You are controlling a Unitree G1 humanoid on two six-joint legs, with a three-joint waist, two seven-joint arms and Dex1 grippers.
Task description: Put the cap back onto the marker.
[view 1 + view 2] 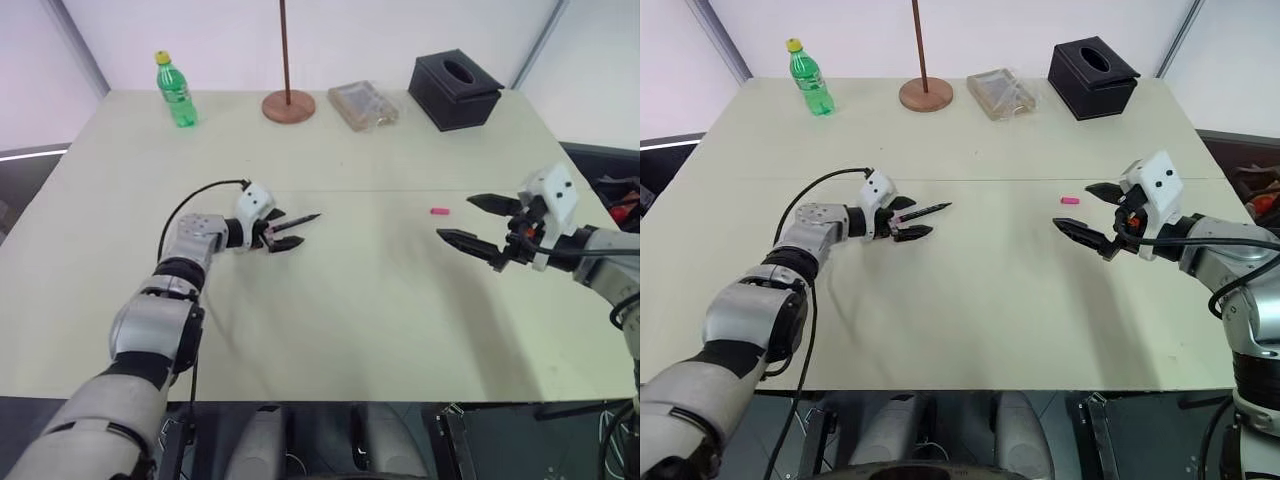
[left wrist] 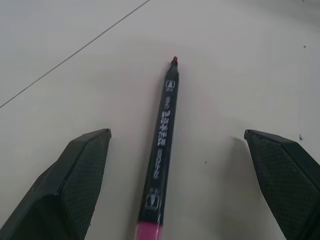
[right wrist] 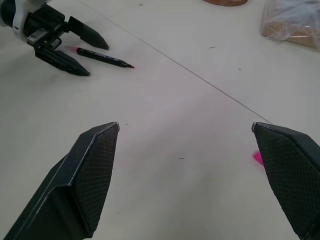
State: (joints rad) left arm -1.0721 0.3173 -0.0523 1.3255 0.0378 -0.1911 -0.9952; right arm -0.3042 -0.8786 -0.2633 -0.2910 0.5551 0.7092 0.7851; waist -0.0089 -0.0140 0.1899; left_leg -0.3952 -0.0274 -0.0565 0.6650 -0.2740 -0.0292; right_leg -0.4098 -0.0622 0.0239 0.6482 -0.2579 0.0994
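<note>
So the marker (image 2: 162, 150) lies flat on the table (image 1: 330, 330), between the spread fingers of the left gripper (image 1: 288, 230), not pinched. Pink cap (image 1: 439, 211) sits apart, near the wide-open right gripper (image 1: 470, 222).

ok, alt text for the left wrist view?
A dark marker lies uncapped on the pale table, centred between the open left gripper fingers, neither touching it. Its pink end is nearest the camera, its reddish tip pointing away.
</note>
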